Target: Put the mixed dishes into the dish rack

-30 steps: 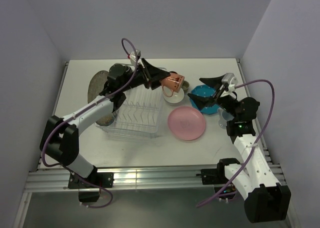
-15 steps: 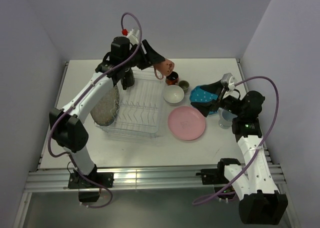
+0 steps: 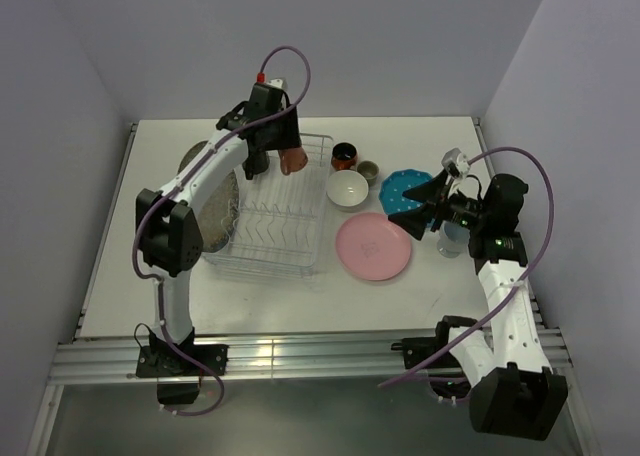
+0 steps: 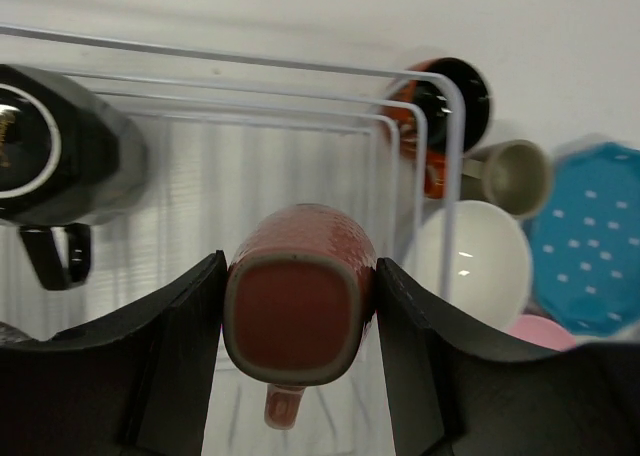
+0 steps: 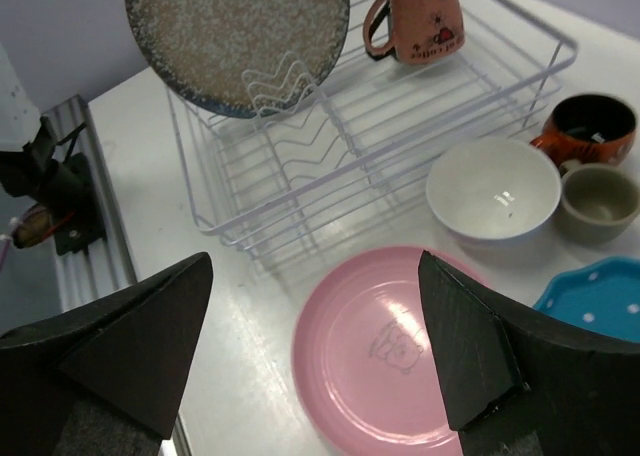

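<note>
My left gripper [image 3: 288, 148] is shut on a pink mug [image 3: 294, 160], held upside down over the far right end of the wire dish rack [image 3: 265, 238]. In the left wrist view the mug's base [image 4: 298, 311] faces me between the fingers [image 4: 180, 336], and a black mug [image 4: 60, 166] sits in the rack [image 4: 455, 146]. A grey speckled plate [image 3: 213, 214] stands in the rack's left end. A pink plate [image 3: 372, 246], a white bowl [image 3: 347, 189] and a teal dotted plate [image 3: 400, 186] lie right of the rack. My right gripper [image 3: 412, 205] is open and empty above the teal plate.
A dark-red mug [image 3: 344, 156] and a grey-beige mug [image 3: 368, 172] stand behind the bowl. A clear glass stands by the right arm. The right wrist view shows the rack [image 5: 330, 146], the pink plate [image 5: 400, 356] and the bowl [image 5: 493, 188].
My left arm has carried the pink mug from above the bowl leftward to over the rack's far right end and turned it base up. The right gripper shifted slightly nearer.
</note>
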Robot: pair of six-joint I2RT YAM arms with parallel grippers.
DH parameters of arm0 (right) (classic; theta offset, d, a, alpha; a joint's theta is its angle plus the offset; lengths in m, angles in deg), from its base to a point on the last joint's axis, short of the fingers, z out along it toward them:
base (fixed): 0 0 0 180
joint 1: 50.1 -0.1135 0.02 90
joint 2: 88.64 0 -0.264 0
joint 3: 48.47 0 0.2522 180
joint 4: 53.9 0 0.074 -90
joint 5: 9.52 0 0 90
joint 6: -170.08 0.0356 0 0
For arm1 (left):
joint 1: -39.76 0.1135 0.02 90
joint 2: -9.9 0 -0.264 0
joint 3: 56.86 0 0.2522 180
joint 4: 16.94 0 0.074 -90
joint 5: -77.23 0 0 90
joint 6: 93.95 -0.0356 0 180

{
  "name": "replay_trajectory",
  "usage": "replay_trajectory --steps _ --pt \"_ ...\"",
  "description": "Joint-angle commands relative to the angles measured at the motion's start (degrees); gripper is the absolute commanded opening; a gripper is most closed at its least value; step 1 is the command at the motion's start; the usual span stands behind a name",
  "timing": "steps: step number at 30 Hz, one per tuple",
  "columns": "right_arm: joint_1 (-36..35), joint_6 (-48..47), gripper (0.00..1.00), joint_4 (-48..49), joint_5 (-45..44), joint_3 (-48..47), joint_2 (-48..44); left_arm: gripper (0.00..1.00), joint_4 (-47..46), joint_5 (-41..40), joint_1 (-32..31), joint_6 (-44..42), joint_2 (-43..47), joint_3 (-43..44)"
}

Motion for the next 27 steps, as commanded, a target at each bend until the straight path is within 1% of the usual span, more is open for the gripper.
replay_trajectory --steps 1,4,5,8,12,16,22,27 --pt "0.6 -1.1 0.91 -4.9 3.1 -1.9 0.9 0.00 -1.1 -8.4 0.1 -5.9 -0.8 4.1" --pt "1.6 -0.6 0.91 -3.8 3.0 0.0 -0.3 0.00 -2.3 -10.3 0.1 -7.7 -2.5 4.1" --pt "2.2 0.1 0.91 -1.0 3.8 0.6 -0.6 0.00 -3.4 -10.6 0.1 -8.0 -2.9 3.9" --pt "4.8 2.1 0.92 2.0 5.1 2.2 -2.0 0.00 -4.5 -12.5 0.1 -9.2 -4.5 4.6" --pt "8.6 6.3 0.92 5.8 7.0 4.0 -2.4 0.00 -6.3 -14.0 0.1 -10.7 -6.7 5.1" --pt "10.1 11.0 0.92 11.8 8.3 6.0 -2.9 0.00 -9.2 -15.6 0.1 -12.1 -7.4 3.6" --pt "10.1 11.9 0.92 12.6 8.4 6.1 -2.9 0.00 -12.1 -15.5 0.1 -14.4 -9.5 4.5" --pt "10.2 13.0 0.92 14.0 8.4 6.3 -2.7 0.00 -11.7 -15.2 0.1 -15.3 -12.6 6.9"
